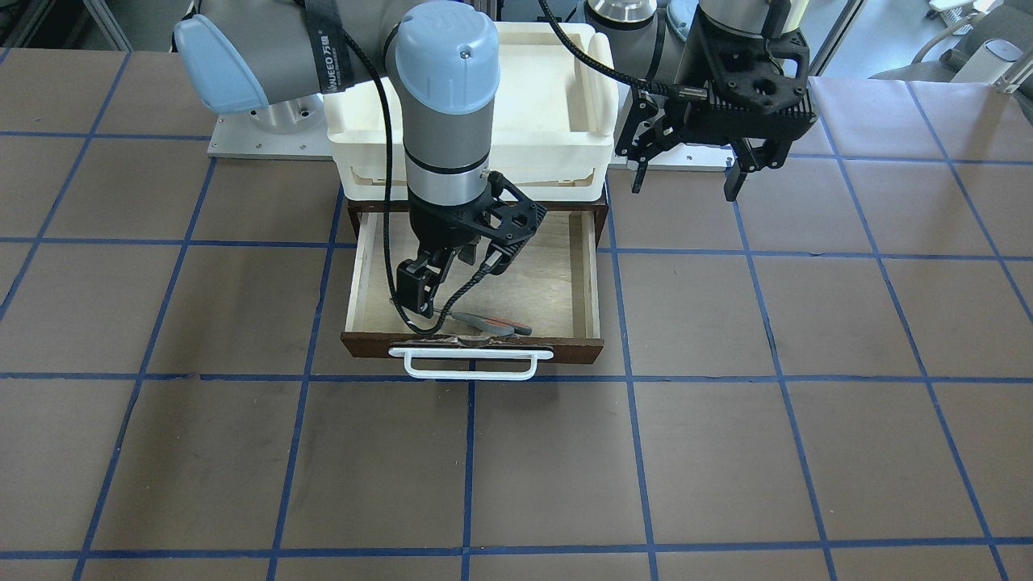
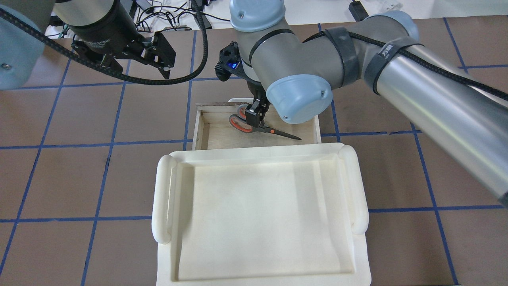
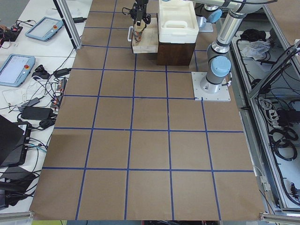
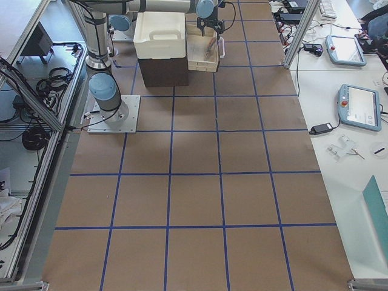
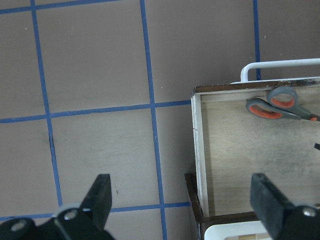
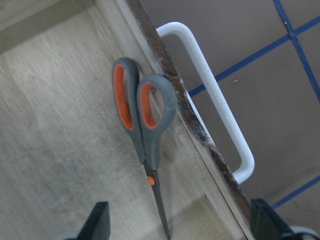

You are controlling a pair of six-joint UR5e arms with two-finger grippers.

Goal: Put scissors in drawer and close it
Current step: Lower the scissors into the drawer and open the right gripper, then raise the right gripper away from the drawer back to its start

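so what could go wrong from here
1. The right tool hangs open, low over the scissors in the open drawer. Pushing the drawer shut before the tool lifts clear could jam it against the cabinet under the white tray.
2. The scissors' loops lie against the front panel, so a hard shove might make them slide back.

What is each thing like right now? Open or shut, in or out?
drawer: pulled open
scissors: blades shut, lying flat inside the drawer, loops against its front wall, not gripped
right end effector: open, just above the scissors
left end effector: open, holding nothing, off to the side of the drawer
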